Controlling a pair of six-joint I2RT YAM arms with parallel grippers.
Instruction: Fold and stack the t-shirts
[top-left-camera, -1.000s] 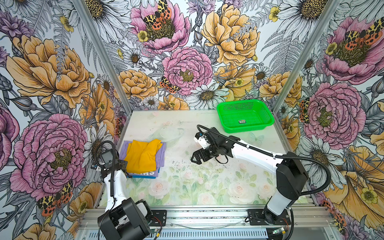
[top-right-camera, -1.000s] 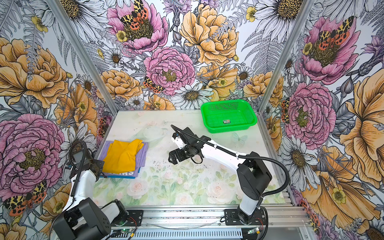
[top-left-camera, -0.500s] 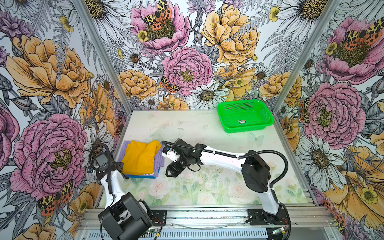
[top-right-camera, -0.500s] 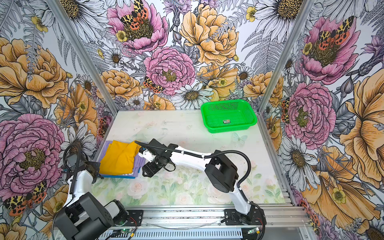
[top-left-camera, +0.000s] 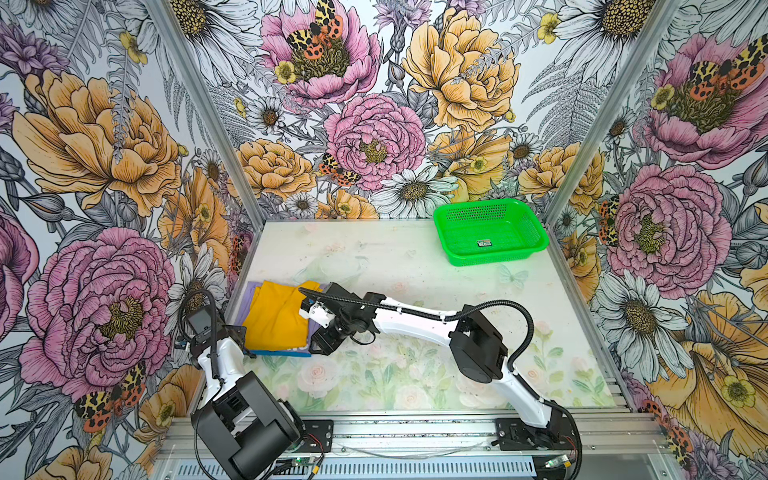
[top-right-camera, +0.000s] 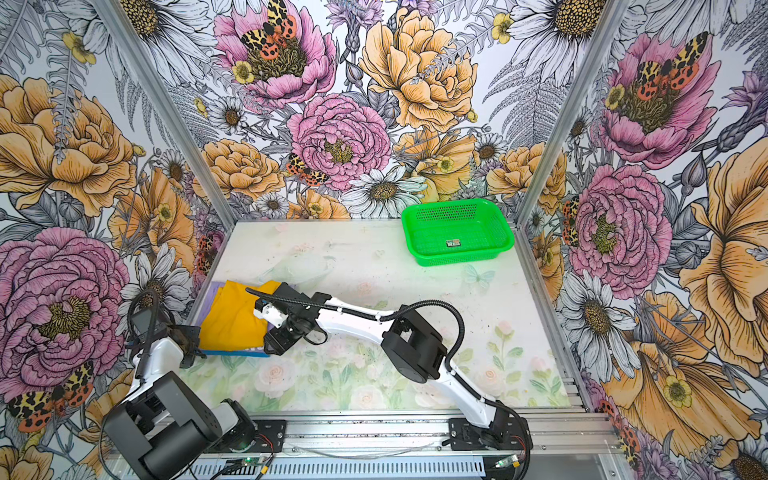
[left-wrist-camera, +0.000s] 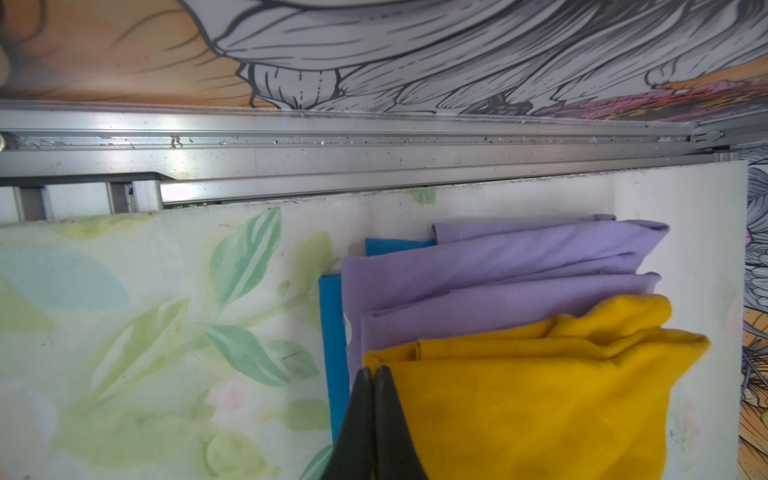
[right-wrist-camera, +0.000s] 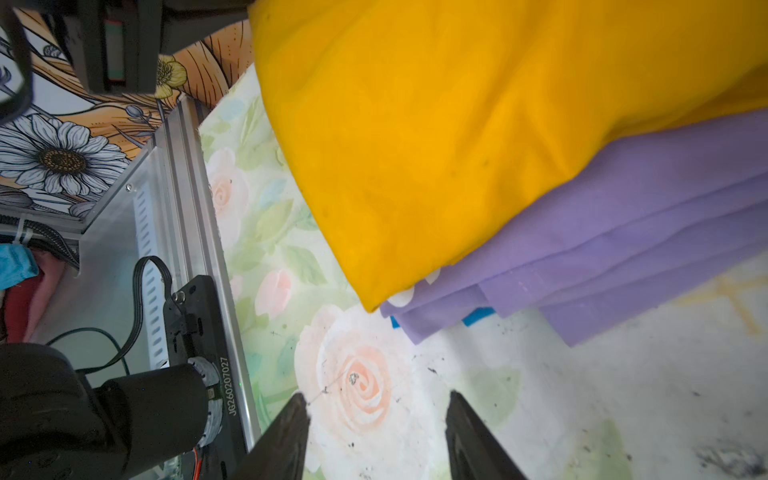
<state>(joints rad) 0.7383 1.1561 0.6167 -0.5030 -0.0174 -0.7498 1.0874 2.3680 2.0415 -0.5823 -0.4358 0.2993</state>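
Inspecting the stack: the mustard-yellow cloth t-shirt (top-left-camera: 276, 320) lies uppermost, loosely folded, on the folded lavender t-shirt (left-wrist-camera: 498, 266). A blue t-shirt (left-wrist-camera: 332, 332) sits at the bottom and shows only as a narrow edge. The pile rests on the floral-printed table (top-left-camera: 415, 374) at its left side, close to the side rail.

Left gripper (left-wrist-camera: 374, 372): jaws fully together, tips against the near corner of the yellow shirt. Whether any cloth is pinched between them cannot be told.

Right gripper (right-wrist-camera: 377, 397): jaws apart at a moderate gap with nothing between them, low over bare table just short of the stack's corner.

Handling assessment: the shirts appear light and limp, and the layers are likely to slide on one another. The yellow one is bunched along its far edge. In my judgement a hold is best taken at a corner or folded edge, pinching every layer of that shirt so the pile is not dragged askew.

Markings: a black motor housing (right-wrist-camera: 158, 399) by the front rail carries a label reading "JG260207027". White print fragments (right-wrist-camera: 403, 297) at the lavender shirt's corner are unreadable. A small sticker (top-left-camera: 484, 243) lies in the green plastic mesh basket (top-left-camera: 494, 258) at the far right and is too small to read.
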